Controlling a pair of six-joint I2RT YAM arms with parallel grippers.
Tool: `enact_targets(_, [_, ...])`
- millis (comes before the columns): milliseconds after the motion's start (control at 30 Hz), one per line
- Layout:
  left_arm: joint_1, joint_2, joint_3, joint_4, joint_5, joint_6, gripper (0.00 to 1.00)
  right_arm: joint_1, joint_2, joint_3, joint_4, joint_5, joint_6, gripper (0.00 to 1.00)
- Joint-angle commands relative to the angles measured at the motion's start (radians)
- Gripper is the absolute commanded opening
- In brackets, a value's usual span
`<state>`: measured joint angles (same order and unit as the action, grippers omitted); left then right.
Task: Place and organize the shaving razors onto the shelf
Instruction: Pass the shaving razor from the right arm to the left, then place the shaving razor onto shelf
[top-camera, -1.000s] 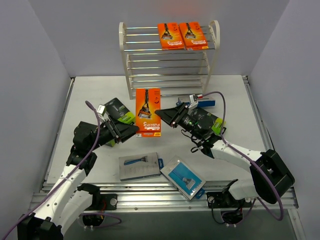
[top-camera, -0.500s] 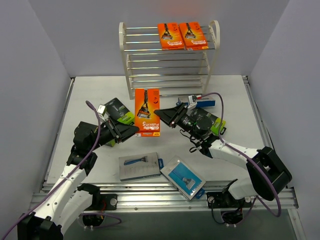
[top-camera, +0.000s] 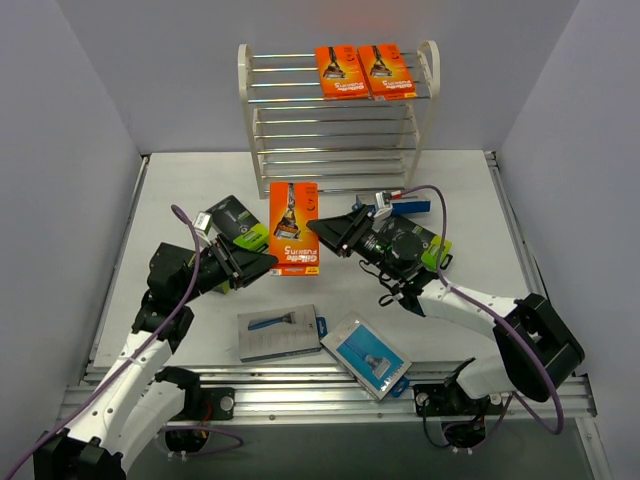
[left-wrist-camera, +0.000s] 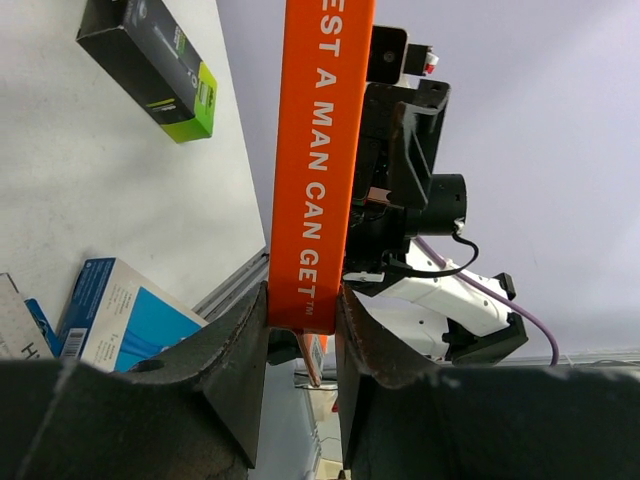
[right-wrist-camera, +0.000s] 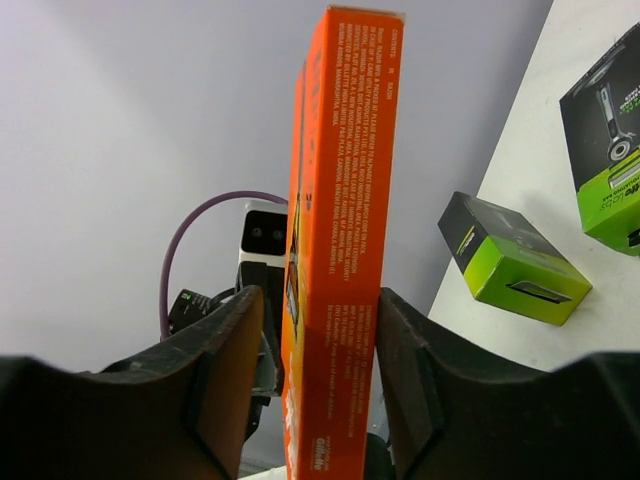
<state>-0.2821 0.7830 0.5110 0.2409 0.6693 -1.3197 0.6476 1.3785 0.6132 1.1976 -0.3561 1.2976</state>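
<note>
One orange card (top-camera: 296, 228) over desk (top-camera: 180, 190) | left claw (left-wrist-camera: 303, 296) pinching its edge tight | right claw (right-wrist-camera: 320, 300) astride opposite edge, jaws loose, gap on one side

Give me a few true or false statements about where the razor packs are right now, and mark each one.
Two orange packs lie on the shelf's top tier. True.
The left tool is shut on a third orange pack. True.
That pack lies flat on the table. False: it is up on edge, its other end inside the right tool.
Blue-grey packs fill the shelf's lower tiers. False: two blue-grey packs lie on the table's near side.
</note>
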Motion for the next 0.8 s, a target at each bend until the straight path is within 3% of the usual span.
enact_targets(0, [-0.003,-0.019,0.052,-0.046,-0.025,0.048,0.02,-0.008,-0.059,-0.001,0.062,0.006,-0.017,0.47])
enact_targets(400, [0.009,-0.01,0.124,-0.192,-0.054,0.132,0.02,-0.065,-0.18,-0.064,-0.026,0.008,-0.035,0.57])
enact_targets(767, [0.023,0.113,0.277,-0.212,-0.074,0.175,0.02,-0.227,-0.354,-0.213,-0.07,-0.09,0.011,0.58])
